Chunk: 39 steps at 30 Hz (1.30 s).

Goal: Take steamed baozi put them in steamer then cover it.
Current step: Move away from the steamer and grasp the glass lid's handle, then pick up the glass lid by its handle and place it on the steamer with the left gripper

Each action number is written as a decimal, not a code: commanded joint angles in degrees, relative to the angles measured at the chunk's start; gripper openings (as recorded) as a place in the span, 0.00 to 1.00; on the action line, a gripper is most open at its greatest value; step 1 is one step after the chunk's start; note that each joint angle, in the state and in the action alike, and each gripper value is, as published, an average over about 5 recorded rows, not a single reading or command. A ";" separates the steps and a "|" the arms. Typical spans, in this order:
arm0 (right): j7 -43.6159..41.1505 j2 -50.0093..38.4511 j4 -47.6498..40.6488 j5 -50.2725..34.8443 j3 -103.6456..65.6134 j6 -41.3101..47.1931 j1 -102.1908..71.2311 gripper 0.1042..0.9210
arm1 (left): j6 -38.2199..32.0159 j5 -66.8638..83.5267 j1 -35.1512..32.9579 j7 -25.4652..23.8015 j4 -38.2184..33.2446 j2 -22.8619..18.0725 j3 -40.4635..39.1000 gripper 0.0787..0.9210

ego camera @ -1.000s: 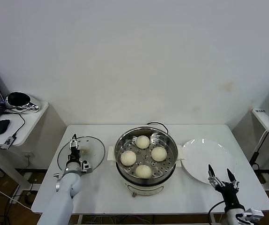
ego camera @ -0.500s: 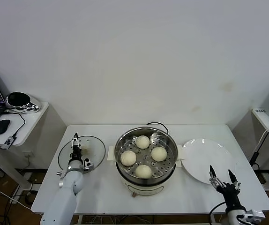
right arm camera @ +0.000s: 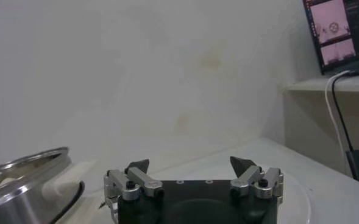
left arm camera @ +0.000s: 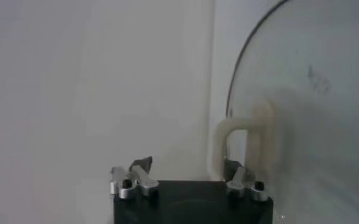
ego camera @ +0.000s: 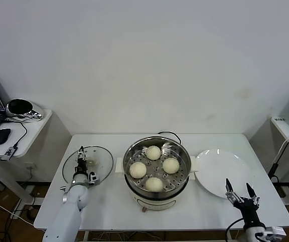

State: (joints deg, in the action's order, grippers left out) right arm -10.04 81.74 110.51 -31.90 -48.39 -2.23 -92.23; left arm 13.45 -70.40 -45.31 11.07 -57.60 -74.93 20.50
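Head view: steamer (ego camera: 157, 171) sits mid-bench (ego camera: 109, 212), uncovered. All four steamed baozi (ego camera: 154, 168) lie on its perforated tray, set in a diamond and apart from one another. Glass lid (ego camera: 87, 164) lies flat on the bench to the left of the steamer, just beside its white side handle. Left end effector (ego camera: 82, 165) is over the lid's centre, at the lid handle; whether the fingers grip it cannot be told from here. White plate (ego camera: 221, 172) lies to the right of the steamer, bare. Right end effector (ego camera: 239, 190) hangs at the plate's near edge, fingers spread wide, holding nothing.

Left wrist view: left end effector (left arm camera: 190, 176) has its fingers (left arm camera: 236, 171) parted, one on each side of the cream lid handle (left arm camera: 247, 141); the handle sits beside one fingertip, with a clear gap to the other. Not clamped on it.

Right wrist view: right end effector (right arm camera: 191, 166) released, fingers apart with nothing between them. Steamer rim (right arm camera: 24, 176) shows off to one side; the plate's edge (right arm camera: 296, 198) lies under the fingers.
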 commanded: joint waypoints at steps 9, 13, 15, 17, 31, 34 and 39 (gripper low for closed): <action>0.03 -0.43 0.70 -0.13 0.17 0.20 -0.24 0.88 | -0.56 -0.30 -2.33 -0.26 -3.17 0.20 0.68 0.28; 0.04 -0.74 1.11 -0.47 0.19 0.34 -0.09 0.88 | 0.77 -0.61 -5.13 -1.71 -7.93 0.74 1.60 0.15; 0.05 -0.77 1.39 -0.63 0.28 0.44 0.05 0.88 | 2.70 -0.42 -7.54 -3.32 -12.70 1.04 2.31 0.10; 0.04 -0.76 1.66 -0.80 0.47 0.54 0.28 0.88 | 6.00 -0.04 -10.71 -5.55 -19.35 1.25 3.05 0.07; 0.36 -1.72 3.06 -2.26 -0.21 1.74 1.33 0.88 | 27.32 -7.58 -25.35 -19.02 -51.83 2.85 7.39 0.07; 0.97 -1.67 2.94 -1.12 -1.12 2.30 1.19 0.88 | 29.27 -11.43 -25.14 -25.76 -57.94 -0.24 7.98 0.07; 1.36 -0.90 2.54 2.62 -1.72 2.39 0.92 0.88 | 29.49 -19.73 -25.78 -29.80 -64.70 -5.26 3.32 0.07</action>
State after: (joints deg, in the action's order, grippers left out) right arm -9.22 80.44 112.99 -32.94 -49.06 -0.28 -91.26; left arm 34.48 -76.96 -66.12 -5.48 -100.46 -73.87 26.38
